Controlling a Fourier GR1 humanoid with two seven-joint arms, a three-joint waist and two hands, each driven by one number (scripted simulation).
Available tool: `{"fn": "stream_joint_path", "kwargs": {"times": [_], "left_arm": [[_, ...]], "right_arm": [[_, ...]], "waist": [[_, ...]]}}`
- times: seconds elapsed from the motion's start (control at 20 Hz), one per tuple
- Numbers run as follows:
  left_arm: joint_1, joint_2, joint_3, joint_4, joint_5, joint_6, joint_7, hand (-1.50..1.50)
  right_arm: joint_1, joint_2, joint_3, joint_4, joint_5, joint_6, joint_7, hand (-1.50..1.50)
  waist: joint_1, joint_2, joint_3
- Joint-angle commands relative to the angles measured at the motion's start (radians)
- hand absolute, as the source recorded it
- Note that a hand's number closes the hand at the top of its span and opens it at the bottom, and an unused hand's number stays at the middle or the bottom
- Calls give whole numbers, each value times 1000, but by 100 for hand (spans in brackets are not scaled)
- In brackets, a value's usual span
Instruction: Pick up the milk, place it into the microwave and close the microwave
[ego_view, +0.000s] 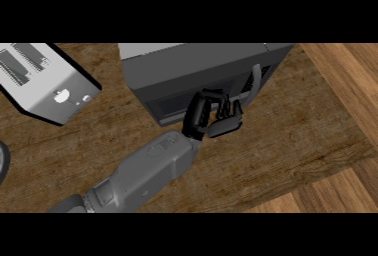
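On the dark wooden counter (310, 130) edged by paler floorboards (347, 70), we saw one hand (210, 117), which arm's unclear, fingers curled, against the microwave (192, 70) beside a toaster (44, 80).

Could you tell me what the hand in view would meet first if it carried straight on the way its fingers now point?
Most likely the microwave: the hand points up and slightly right at its front, fingers close by the handle. Contact is unclear from above.

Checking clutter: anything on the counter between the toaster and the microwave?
Nothing: head view shows only bare wooden counter between the toaster and the microwave. The one hand in view is at the microwave's front, not in that gap.
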Motion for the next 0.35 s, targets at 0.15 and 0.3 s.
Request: {"fn": "stream_joint_path", "kwargs": {"times": [0.15, 0.3], "left_arm": [[-97, 1, 35, 62, 30, -7, 6, 150], [-101, 1, 29, 63, 42, -3, 1, 150]], "right_arm": [[-33, -32, -7, 55, -19, 29, 2, -150], [-44, -39, -4, 70, -22, 38, 1, -150]], "waist": [[-6, 9, -1], [-6, 9, 0]]}}
